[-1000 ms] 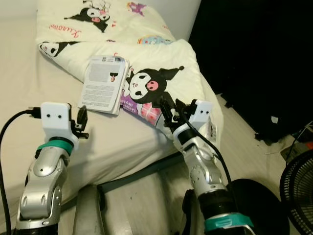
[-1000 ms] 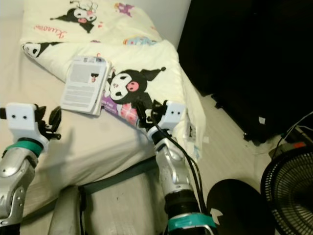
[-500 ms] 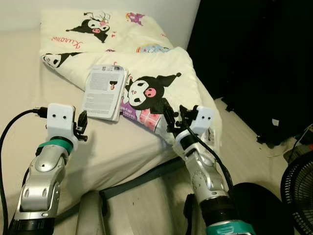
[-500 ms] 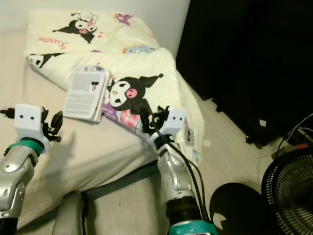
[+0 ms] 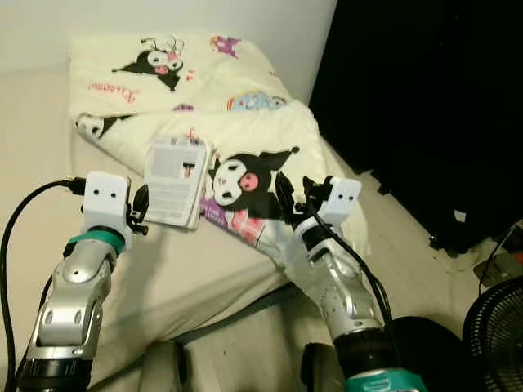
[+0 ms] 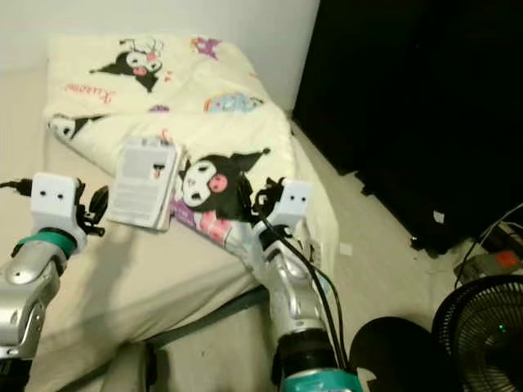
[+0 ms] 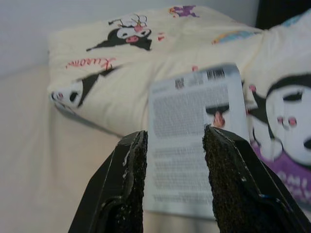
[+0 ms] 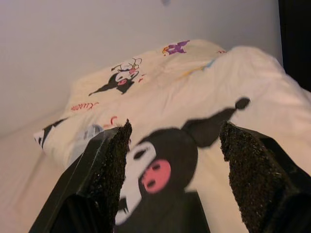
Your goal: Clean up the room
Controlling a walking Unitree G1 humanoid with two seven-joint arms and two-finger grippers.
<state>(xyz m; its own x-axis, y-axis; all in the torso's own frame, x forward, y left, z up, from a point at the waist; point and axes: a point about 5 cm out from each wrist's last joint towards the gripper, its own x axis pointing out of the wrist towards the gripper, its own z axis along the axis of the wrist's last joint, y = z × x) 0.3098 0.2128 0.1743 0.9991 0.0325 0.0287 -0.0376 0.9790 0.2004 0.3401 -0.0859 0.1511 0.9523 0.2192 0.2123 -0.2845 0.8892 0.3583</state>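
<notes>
A white booklet (image 5: 176, 180) with printed text rests on the cream bed (image 5: 163, 269), tilted up against a crumpled cream quilt (image 5: 253, 122) printed with black cartoon figures. My left gripper (image 5: 139, 212) hovers open just short of the booklet's near-left edge. In the left wrist view the booklet (image 7: 192, 131) sits straight ahead between the two black fingers (image 7: 129, 189). My right gripper (image 5: 288, 192) stands open over the quilt's front corner, with the printed black figure (image 8: 160, 160) just beyond its fingers (image 8: 104, 179). Neither gripper holds anything.
A white wall (image 5: 163, 16) runs behind the bed. To the right is a black curtain or wardrobe (image 5: 425, 106). A fan (image 6: 482, 327), a black round base (image 6: 392, 351) and cables (image 6: 490, 261) stand on the pale floor at the lower right.
The whole view has shifted and the bed now sits lower in it. Both grippers now sit higher above the booklet and quilt, and stay open.
</notes>
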